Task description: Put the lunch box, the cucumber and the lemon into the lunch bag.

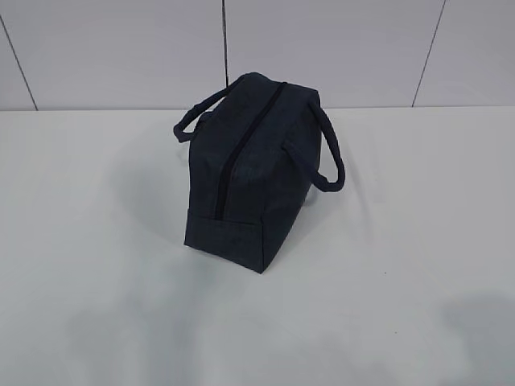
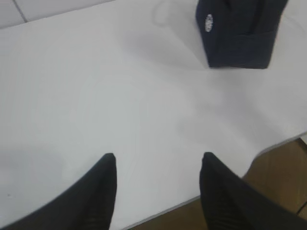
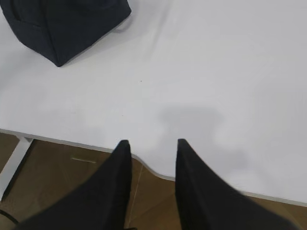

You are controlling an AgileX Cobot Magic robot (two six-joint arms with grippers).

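White tabletop carries only the lunch bag, zipped shut at its middle, with no food in sight. Both the left gripper and right gripper hover near the table's edge, jaws apart and empty. Soft fabric will likely sag, so the loop handles look the safest hold.

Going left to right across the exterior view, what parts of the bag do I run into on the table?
Bare white table → left loop handle → lunch bag body with its closed top zipper → right loop handle → bare table again.
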